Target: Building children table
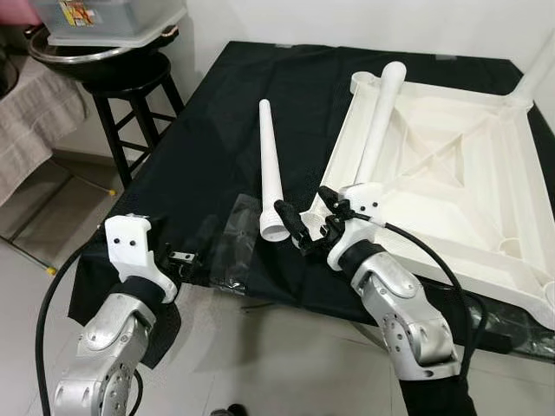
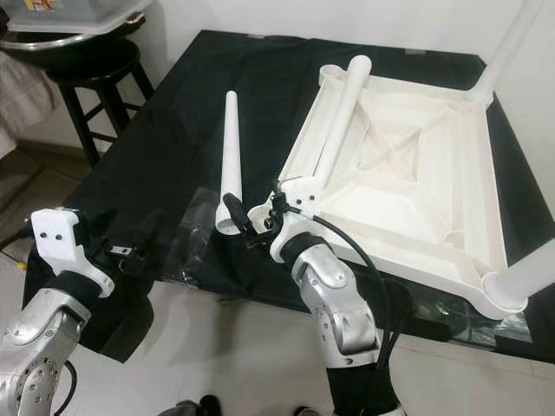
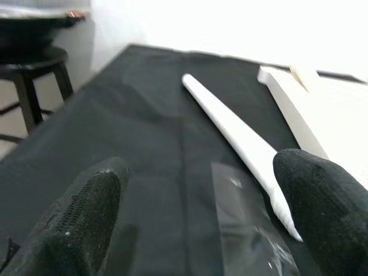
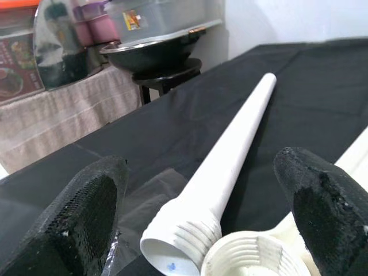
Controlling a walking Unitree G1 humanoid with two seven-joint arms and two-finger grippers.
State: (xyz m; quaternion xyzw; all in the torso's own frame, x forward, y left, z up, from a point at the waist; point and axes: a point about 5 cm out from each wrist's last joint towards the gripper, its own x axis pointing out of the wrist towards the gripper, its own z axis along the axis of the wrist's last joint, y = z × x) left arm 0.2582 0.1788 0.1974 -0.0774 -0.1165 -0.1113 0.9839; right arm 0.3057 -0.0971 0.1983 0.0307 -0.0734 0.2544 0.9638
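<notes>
The white tabletop (image 1: 451, 186) lies upside down on a black cloth (image 1: 199, 147). One white leg (image 1: 538, 61) stands fixed at its far right corner and another (image 2: 531, 276) at its near right corner. A loose leg (image 1: 380, 121) rests along the tabletop's left rim. A second loose leg (image 1: 270, 165) lies on the cloth, threaded end towards me. My right gripper (image 1: 312, 217) is open at that end, its fingers (image 4: 86, 218) above and to the right of the threaded end (image 4: 181, 238). My left gripper (image 1: 186, 256) is open, raised over the cloth's near left edge.
A clear plastic bag (image 1: 234, 238) lies flat on the cloth between the grippers. A black stool (image 1: 121, 82) with a metal basin and a plastic box stands at the far left. A cloth-draped surface (image 1: 30, 113) is beside it. Pale floor tiles (image 1: 260, 364) run along the near edge.
</notes>
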